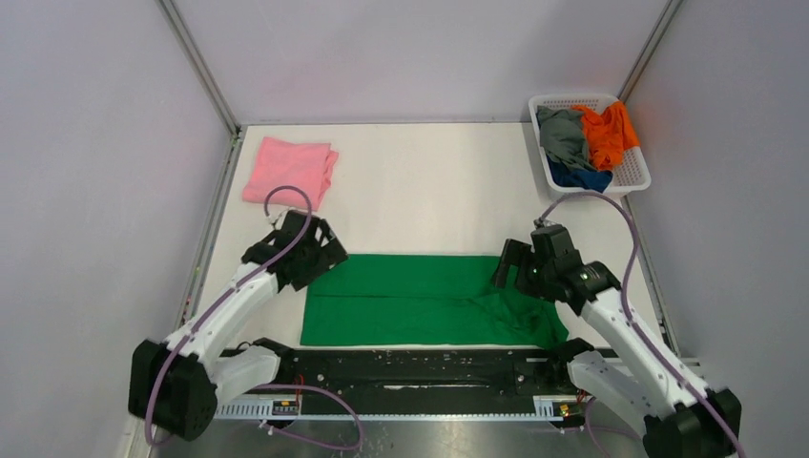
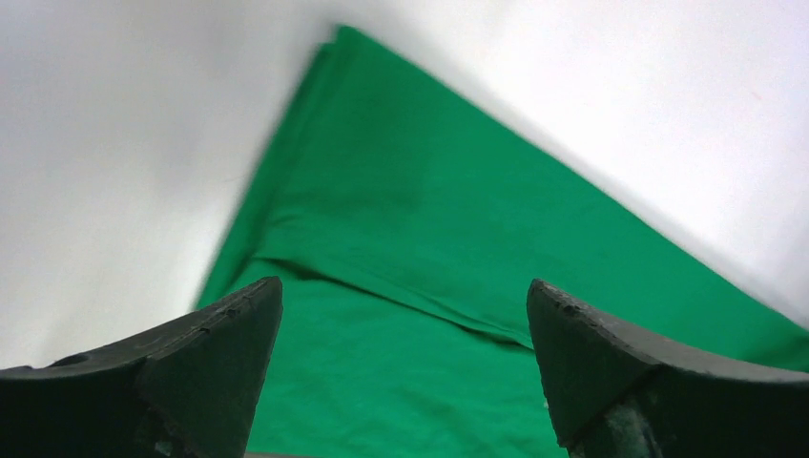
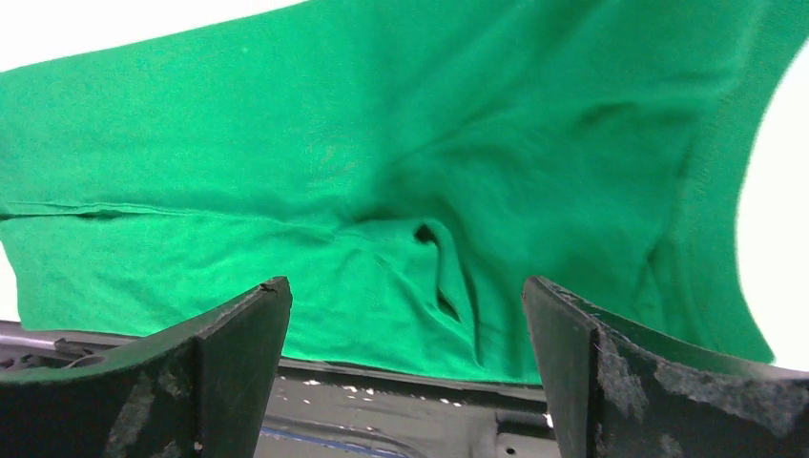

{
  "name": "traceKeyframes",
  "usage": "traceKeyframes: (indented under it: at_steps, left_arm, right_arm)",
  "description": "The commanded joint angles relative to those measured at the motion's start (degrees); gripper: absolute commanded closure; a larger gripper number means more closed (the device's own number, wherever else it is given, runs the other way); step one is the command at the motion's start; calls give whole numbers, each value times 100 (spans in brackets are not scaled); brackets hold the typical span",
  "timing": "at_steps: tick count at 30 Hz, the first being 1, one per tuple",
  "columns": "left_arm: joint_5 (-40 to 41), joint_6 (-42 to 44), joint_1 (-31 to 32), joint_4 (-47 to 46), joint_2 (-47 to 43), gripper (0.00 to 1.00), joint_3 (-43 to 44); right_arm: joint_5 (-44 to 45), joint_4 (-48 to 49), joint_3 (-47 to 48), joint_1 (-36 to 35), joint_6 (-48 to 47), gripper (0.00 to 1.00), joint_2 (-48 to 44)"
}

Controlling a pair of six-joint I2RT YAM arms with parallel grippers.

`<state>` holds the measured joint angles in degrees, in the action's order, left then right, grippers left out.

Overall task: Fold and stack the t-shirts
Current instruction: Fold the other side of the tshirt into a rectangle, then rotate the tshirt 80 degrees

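The bright green cloth t-shirt [image 1: 420, 301] is lying at the white table's [image 1: 429, 191] six o'clock, a long band seemingly awaiting its crosswise fold. The white slatted plastic basket [image 1: 572, 98] at one o'clock is queueing unfolded t-shirts [image 1: 582, 138], and the folded pink t-shirt [image 1: 289, 172] at ten o'clock is seeding the stack. The left gripper [image 2: 405, 296] and right gripper [image 3: 407, 291] are hovering over the green ends, jaws spread, empty.

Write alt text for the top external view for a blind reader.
A bright green cloth t-shirt lies folded into a long band at the table's near edge, with the left pincer and right pincer at its ends. A folded pink t-shirt sits far left; a white slatted basket far right holds grey, orange and dark blue shirts.
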<state>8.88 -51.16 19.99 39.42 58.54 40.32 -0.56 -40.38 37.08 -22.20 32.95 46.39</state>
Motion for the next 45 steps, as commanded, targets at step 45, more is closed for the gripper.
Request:
traceKeyframes:
  at_steps: [45]
  left_arm:
    - [-1066, 457, 206, -1398, 1599, 1, -509]
  right_arm:
    - [-749, 1460, -1269, -589, 1052, 1, 1374]
